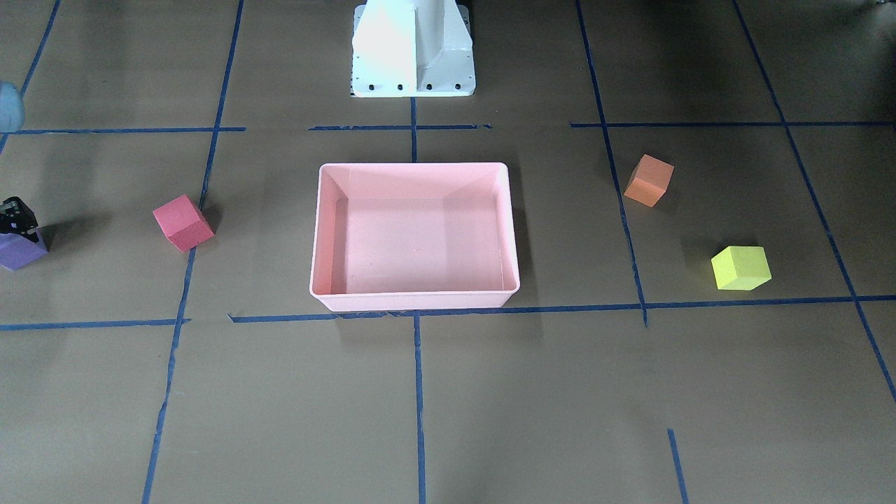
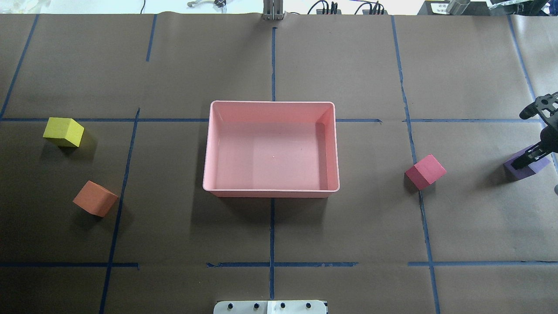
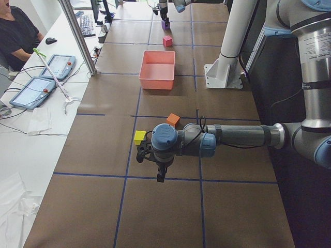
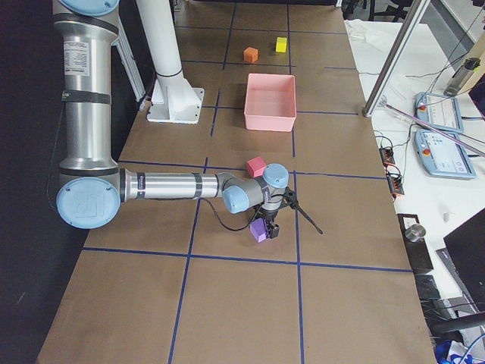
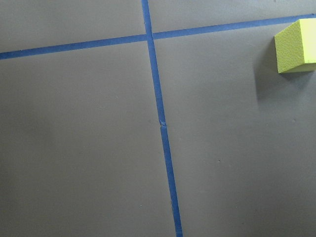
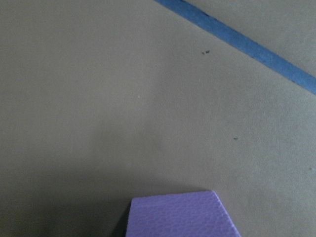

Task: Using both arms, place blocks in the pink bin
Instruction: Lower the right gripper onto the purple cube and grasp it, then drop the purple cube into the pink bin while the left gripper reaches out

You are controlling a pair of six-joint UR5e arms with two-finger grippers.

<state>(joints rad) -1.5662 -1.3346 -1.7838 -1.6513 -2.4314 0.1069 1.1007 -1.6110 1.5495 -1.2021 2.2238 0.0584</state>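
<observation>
We judge the small purple matte foam cube (image 2: 534, 169) light and soft (take opposite flat faces); it sits on the brown paper desk (image 2: 348, 226) at the right gripper (image 2: 522, 163), whose opening we cannot tell.

A robotics lab: robot arms (image 3: 238, 135) and a white pedestal (image 1: 413, 49) at a paper-covered table (image 2: 348, 65) gridded with blue tape (image 2: 272, 231), with teach pendants (image 3: 58, 66) and an operator (image 3: 18, 31) at the side bench (image 3: 20, 150).

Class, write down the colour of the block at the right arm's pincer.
The block is purple, clearest in the overhead exterior view.
</observation>
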